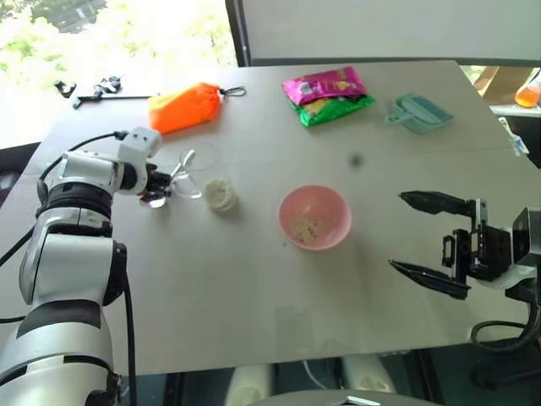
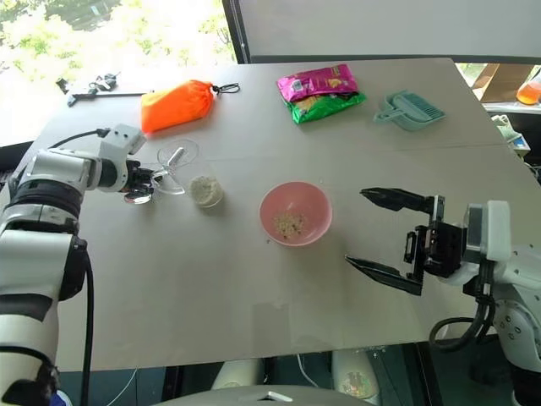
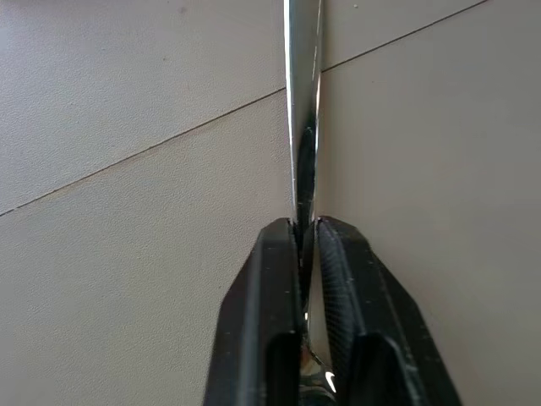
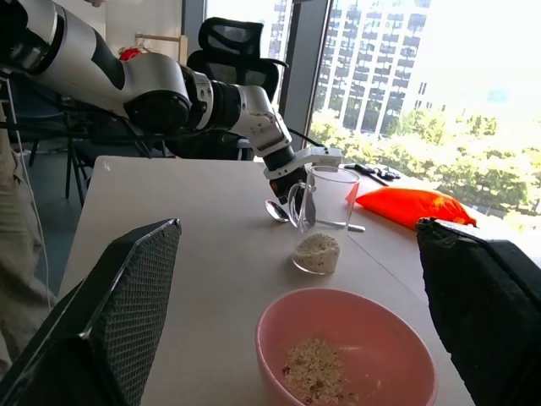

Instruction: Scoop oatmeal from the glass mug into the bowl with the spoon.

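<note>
Grey table (image 1: 254,288): left gripper (image 1: 157,188) pinches spoon (image 3: 302,135), handle running straight ahead; mug (image 4: 326,200) just beside; right gripper (image 1: 431,245) spread.

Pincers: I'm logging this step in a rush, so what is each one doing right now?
Left pincer: closed on the spoon, beside the glass mug.
Right pincer: open, holding nothing, beside the pink bowl.

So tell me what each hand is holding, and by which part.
The left hand is shut on the spoon, gripping its handle. The right hand is open and holds nothing.
</note>
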Action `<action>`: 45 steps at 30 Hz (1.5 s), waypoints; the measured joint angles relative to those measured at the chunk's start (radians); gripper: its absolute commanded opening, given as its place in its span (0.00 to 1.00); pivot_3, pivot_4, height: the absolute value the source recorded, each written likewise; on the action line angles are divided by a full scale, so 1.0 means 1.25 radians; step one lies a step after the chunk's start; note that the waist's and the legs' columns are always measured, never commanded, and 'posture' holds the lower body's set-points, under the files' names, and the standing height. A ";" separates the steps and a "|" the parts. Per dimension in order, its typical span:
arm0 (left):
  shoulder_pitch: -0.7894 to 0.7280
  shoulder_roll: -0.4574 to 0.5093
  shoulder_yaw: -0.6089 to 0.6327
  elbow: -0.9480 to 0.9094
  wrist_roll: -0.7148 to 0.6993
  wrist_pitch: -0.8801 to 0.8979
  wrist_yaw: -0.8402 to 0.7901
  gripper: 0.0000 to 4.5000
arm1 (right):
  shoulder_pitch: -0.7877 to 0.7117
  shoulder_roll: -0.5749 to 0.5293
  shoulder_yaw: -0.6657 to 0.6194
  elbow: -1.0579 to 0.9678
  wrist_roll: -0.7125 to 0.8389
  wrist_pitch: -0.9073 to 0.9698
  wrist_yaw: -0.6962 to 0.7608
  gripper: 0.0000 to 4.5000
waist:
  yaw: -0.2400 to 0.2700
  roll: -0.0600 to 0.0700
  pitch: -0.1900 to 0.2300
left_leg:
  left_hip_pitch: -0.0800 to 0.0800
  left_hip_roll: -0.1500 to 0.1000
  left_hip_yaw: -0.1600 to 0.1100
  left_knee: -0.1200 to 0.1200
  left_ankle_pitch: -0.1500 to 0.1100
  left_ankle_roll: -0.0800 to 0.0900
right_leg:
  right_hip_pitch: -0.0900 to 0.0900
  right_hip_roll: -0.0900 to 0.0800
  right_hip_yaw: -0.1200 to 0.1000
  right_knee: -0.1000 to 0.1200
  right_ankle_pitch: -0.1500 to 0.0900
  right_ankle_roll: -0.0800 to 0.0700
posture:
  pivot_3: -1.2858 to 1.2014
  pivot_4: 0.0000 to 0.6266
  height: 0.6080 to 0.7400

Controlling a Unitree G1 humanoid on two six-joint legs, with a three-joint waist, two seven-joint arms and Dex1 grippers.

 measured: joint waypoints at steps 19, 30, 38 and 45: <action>0.418 0.112 0.288 -0.589 -0.122 0.293 0.049 0.01 | 0.034 0.000 -0.013 -0.048 0.036 0.031 -0.066 1.00 | -0.007 0.000 0.000 | -0.002 0.000 -0.002 0.000 0.000 0.000 | 0.000 -0.001 -0.001 -0.001 0.000 0.000 | 0.52 0.24 1.00; 0.730 0.053 0.622 -1.020 -0.223 0.327 0.120 0.01 | 0.040 0.000 -0.011 -0.041 0.028 0.032 -0.051 1.00 | 0.009 0.000 0.000 | 0.000 0.001 0.000 0.000 0.000 0.000 | 0.000 -0.002 0.000 -0.002 0.000 0.000 | 0.52 0.24 1.00; 0.844 -0.050 0.782 -1.233 -0.302 0.105 0.119 0.01 | 0.048 0.002 -0.006 -0.024 -0.012 0.053 -0.108 1.00 | 0.031 -0.001 -0.001 | -0.001 0.001 -0.001 -0.001 0.000 0.000 | 0.001 -0.003 -0.001 -0.003 0.000 0.000 | 0.52 0.24 1.00; 0.865 -0.053 0.726 -1.481 -0.422 0.077 0.121 0.01 | 0.063 -0.022 0.014 -0.030 -0.045 0.107 -0.159 1.00 | 0.031 -0.001 -0.001 | 0.001 0.001 0.001 -0.001 0.000 0.000 | 0.003 -0.002 0.000 -0.002 0.000 0.000 | 0.52 0.24 1.00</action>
